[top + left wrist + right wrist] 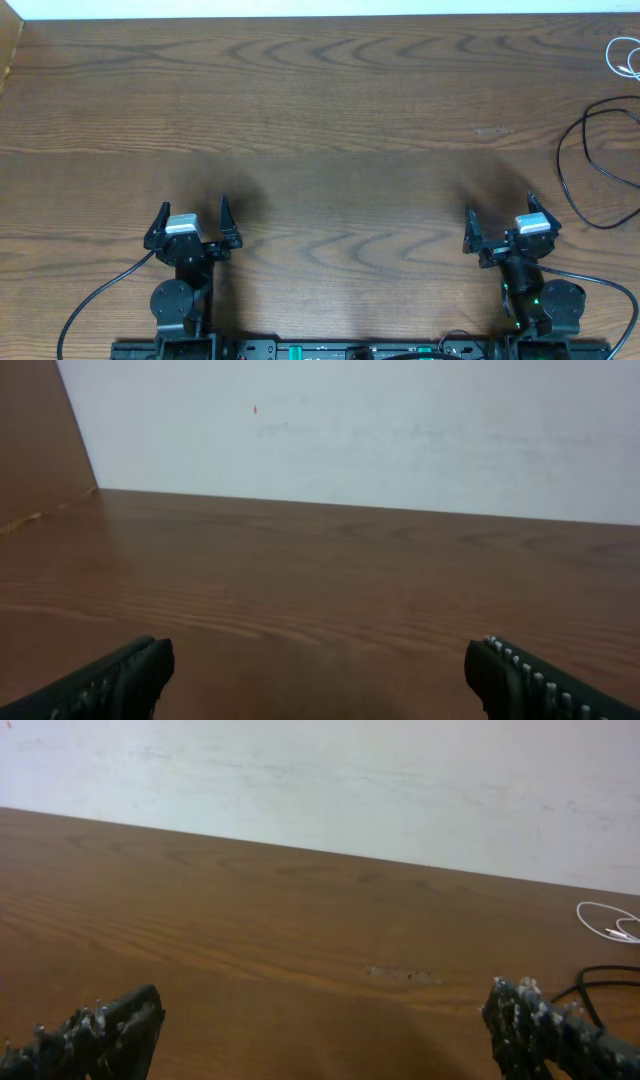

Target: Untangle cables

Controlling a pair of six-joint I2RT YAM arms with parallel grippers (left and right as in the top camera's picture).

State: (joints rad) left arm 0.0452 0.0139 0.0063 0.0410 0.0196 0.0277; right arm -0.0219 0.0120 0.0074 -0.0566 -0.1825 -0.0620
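A black cable (583, 165) lies in a wide loop at the table's right edge, partly cut off by the frame. A white cable (622, 57) forms a small coil at the far right corner. In the overhead view they lie apart, not crossing. Both also show in the right wrist view, the white cable (610, 923) far right and the black cable (590, 982) beside the right finger. My left gripper (191, 215) is open and empty near the front left; it also shows in its wrist view (318, 665). My right gripper (499, 211) is open and empty, left of the black loop; its wrist view (325, 1015) shows bare wood between the fingers.
The wooden table (320, 130) has a white wall along its far edge and a raised wooden side panel (40, 450) at the left. Thick black arm wires (95, 300) run along the front edge by each arm base.
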